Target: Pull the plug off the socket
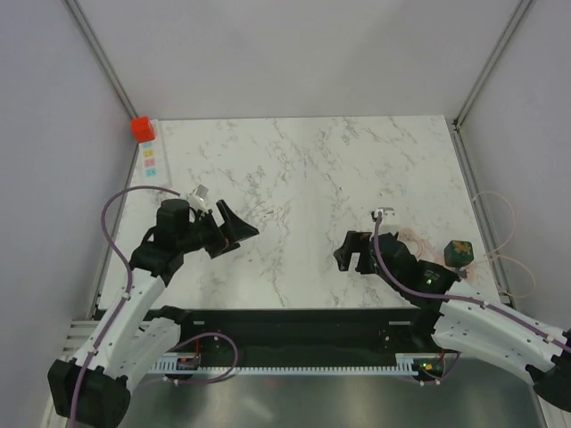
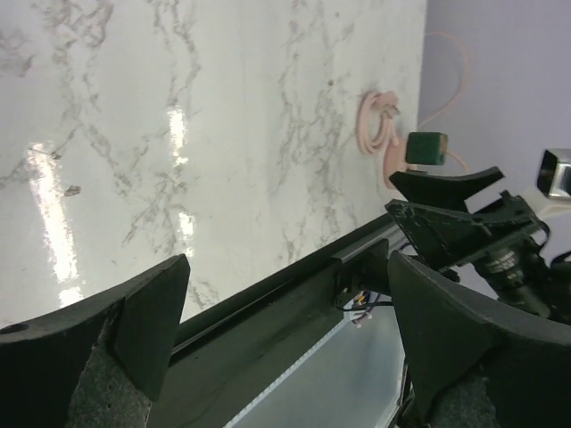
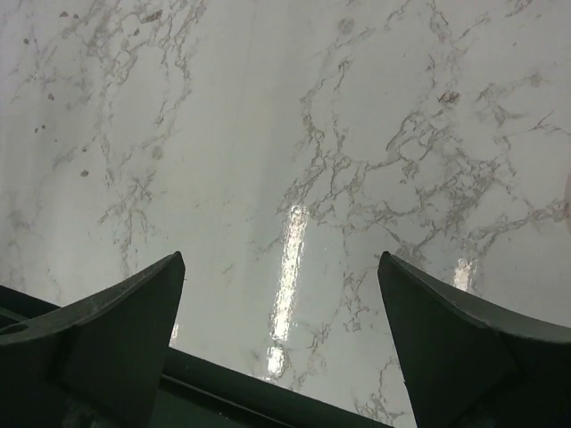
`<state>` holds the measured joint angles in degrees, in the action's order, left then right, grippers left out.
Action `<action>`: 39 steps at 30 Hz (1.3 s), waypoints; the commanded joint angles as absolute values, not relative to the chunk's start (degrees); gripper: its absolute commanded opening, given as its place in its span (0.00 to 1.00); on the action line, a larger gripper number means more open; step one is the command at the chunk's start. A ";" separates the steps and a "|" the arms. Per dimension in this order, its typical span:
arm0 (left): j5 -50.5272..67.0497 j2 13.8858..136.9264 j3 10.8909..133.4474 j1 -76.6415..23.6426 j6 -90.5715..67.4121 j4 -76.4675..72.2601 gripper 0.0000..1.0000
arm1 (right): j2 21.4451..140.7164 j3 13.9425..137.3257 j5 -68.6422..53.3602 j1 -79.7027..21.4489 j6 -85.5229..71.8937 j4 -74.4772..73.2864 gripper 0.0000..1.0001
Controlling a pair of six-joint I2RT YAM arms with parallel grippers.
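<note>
Diffuse light fills the overhead view: the marble table (image 1: 303,178) is bright, with faint soft shadows. The centre is sharp, while the frame posts (image 1: 96,49) splay outward toward the corners. In both wrist views the glossy table throws back long white streaks of glare. The left wrist view is soft and hazy over the far marble, and the fingers (image 2: 134,330) of the left gripper (image 2: 287,267), close to the lens, are dark and blurred. The right wrist view shows the veins crisply; the fingers (image 3: 116,330) of the right gripper (image 3: 281,259) are nearly black

Both arms raised — left claw (image 1: 239,227) and right claw (image 1: 351,252) agape.
</note>
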<state>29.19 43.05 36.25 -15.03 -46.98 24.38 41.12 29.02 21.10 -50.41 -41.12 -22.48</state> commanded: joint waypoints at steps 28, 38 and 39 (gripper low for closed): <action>-4.91 109.51 92.02 13.09 -14.06 34.98 1.00 | 55.99 38.59 5.89 -50.54 -24.79 -21.62 0.98; -8.53 111.79 87.19 15.64 -14.85 34.90 0.94 | 54.14 38.76 4.66 -50.54 -22.50 -22.24 0.98; -7.74 112.32 86.75 16.08 -14.59 34.20 0.93 | 54.05 38.93 4.57 -50.54 -22.50 -22.50 0.98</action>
